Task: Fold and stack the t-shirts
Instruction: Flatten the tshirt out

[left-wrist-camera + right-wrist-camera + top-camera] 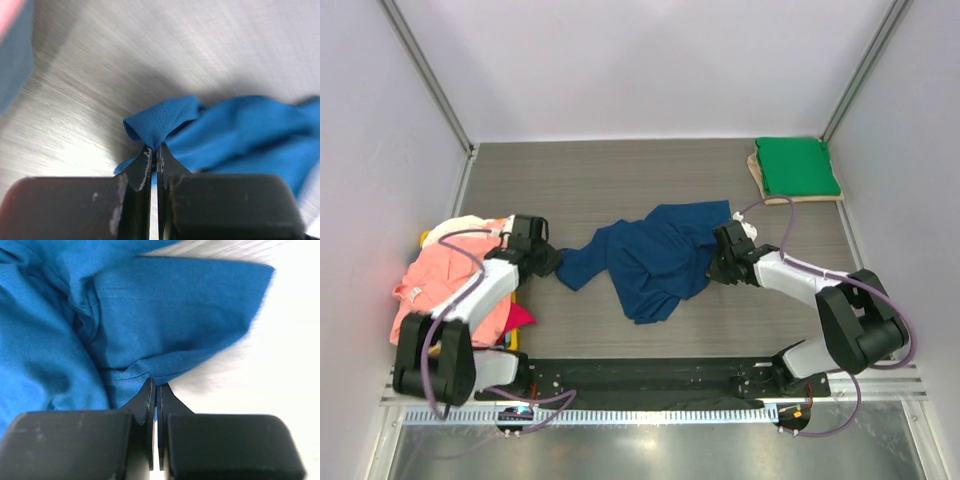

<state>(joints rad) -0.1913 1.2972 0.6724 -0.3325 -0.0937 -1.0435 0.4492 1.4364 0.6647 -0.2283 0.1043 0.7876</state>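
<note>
The overhead view was evenly and softly lit from above and sharp except for the motion-blurred left arm, with only faint shadows beside the blue t-shirt [650, 265] on the grey table [620, 170] and a pale sheen on the metal sill [620, 450] at the near edge. The left wrist view was bright, with glare whitening the table near the left gripper [155, 149], a soft shadow behind the cloth and blurred far corners. The right wrist view was overexposed at right, the table blown out to white and the cloth's far edge smeared.
</note>
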